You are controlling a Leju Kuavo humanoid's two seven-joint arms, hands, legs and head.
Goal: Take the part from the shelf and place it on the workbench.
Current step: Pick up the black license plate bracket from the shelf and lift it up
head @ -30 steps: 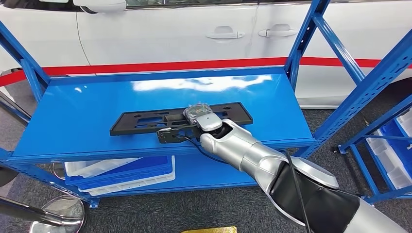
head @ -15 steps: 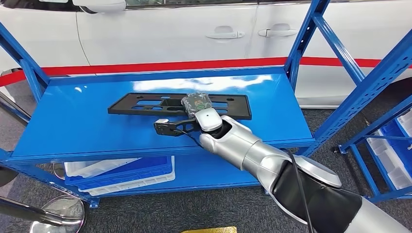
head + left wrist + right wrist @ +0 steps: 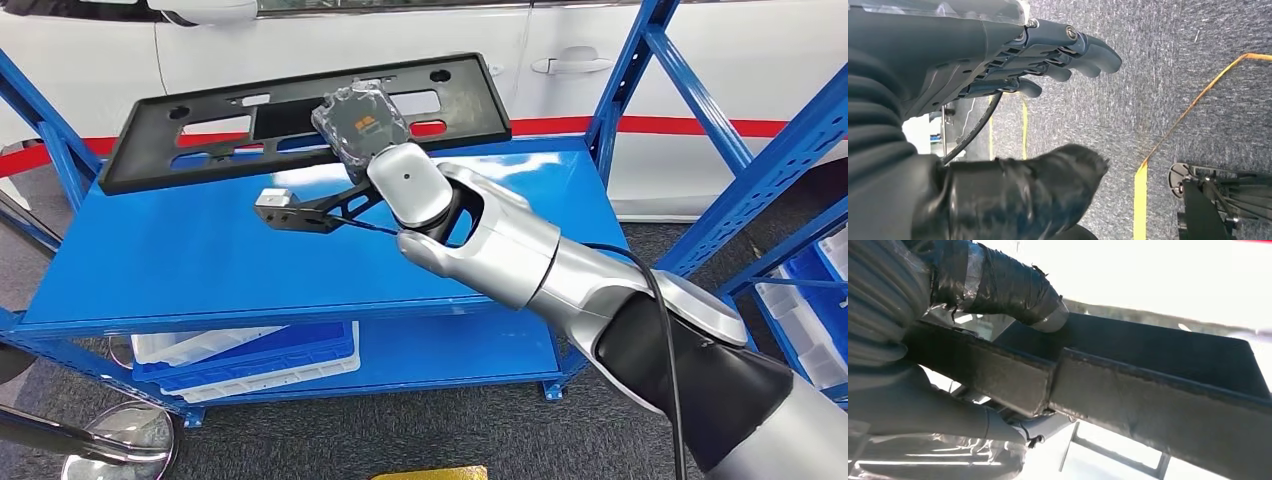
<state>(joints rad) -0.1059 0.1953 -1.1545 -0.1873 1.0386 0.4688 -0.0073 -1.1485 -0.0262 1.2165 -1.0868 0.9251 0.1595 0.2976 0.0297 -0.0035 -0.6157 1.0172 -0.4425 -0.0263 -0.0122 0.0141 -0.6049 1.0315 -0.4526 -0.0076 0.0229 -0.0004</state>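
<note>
The part (image 3: 200, 130) is a long flat black plastic frame with cut-outs. My right hand (image 3: 360, 125) grips it near its middle and holds it tilted in the air, well above the blue shelf board (image 3: 200, 260). In the right wrist view the thumb (image 3: 1013, 285) presses on the top of the part (image 3: 1158, 390) and the fingers sit under its edge. My left hand (image 3: 1013, 65) hangs over grey carpet with thumb and fingers apart and nothing in it.
A white car (image 3: 330, 60) with a red stripe stands just behind the shelf. Blue uprights (image 3: 625, 80) frame the shelf at both sides. Blue and white crates (image 3: 250, 355) sit on the lower board. Another blue rack with bins (image 3: 810, 320) stands at right. Yellow floor tape (image 3: 1140, 185) crosses the carpet.
My right hand has lifted the part off the shelf board and raised it up and back, tilting it; a second ago it lay flat on the board.
</note>
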